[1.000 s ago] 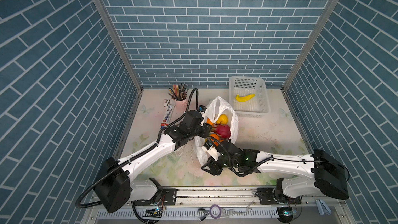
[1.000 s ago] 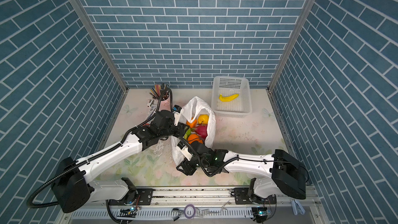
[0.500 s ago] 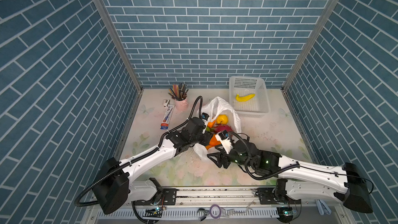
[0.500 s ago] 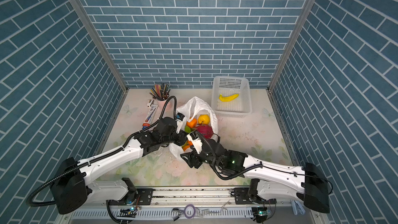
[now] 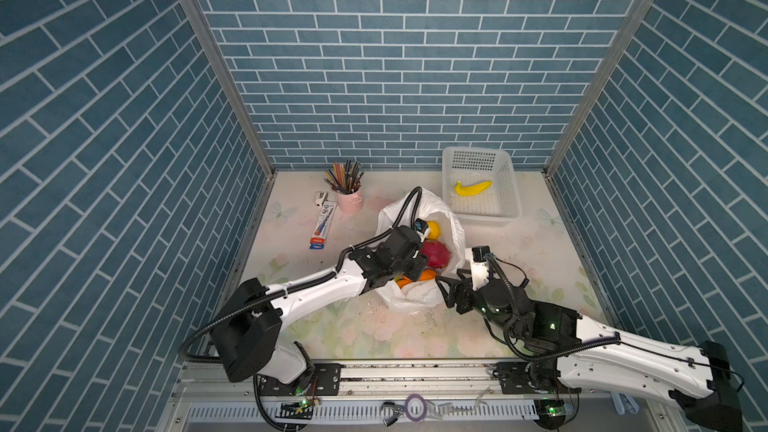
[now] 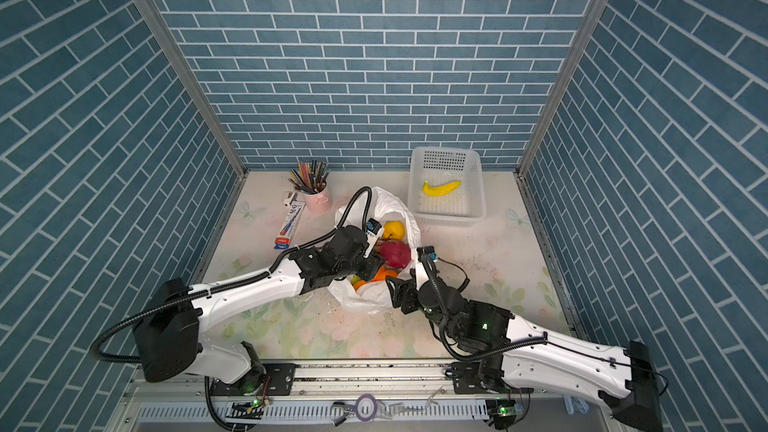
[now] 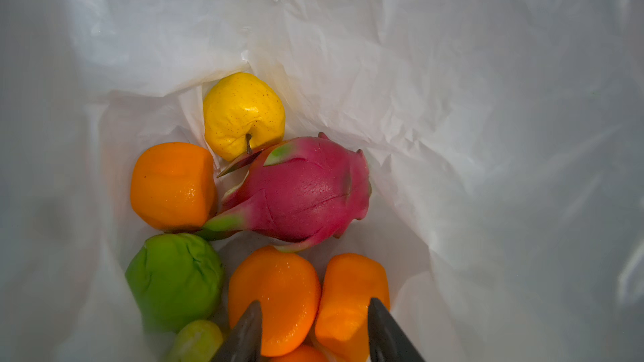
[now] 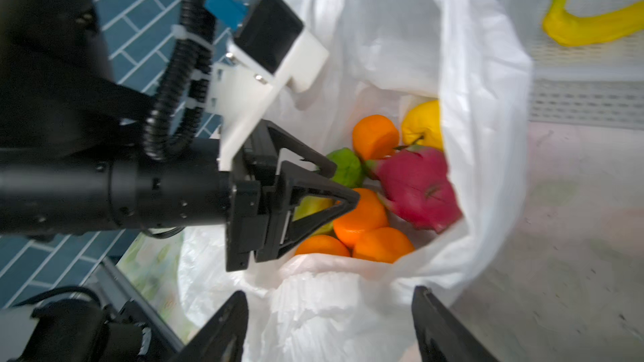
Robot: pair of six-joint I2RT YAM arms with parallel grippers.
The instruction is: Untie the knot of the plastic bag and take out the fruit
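The plastic bag (image 5: 415, 305) (image 6: 370, 299) lies mid-table with its mouth wide open; the knot is not in view. Inside is the fruit: a pink dragon fruit (image 7: 303, 189) (image 5: 436, 253), a yellow apple (image 7: 244, 113), several oranges (image 7: 172, 186) and a green fruit (image 7: 174, 280). My left gripper (image 7: 315, 302) (image 8: 346, 184) reaches into the bag's mouth and is open just above two oranges, holding nothing. My right gripper (image 8: 329, 292) (image 5: 446, 295) (image 6: 395, 292) stands wide open at the bag's near right side, with crumpled bag plastic (image 8: 348, 308) in front of its jaws.
A white perforated basket (image 5: 511, 197) holding a yellow banana (image 5: 473, 187) stands at the back right, close to the bag. A pink cup of pencils (image 5: 349, 201) and a toothpaste tube (image 5: 323, 226) sit at the back left.
My right gripper has opened wider and drawn back to the right from the bag's near edge. The left gripper has stayed in the bag's mouth, moving to the right and further down.
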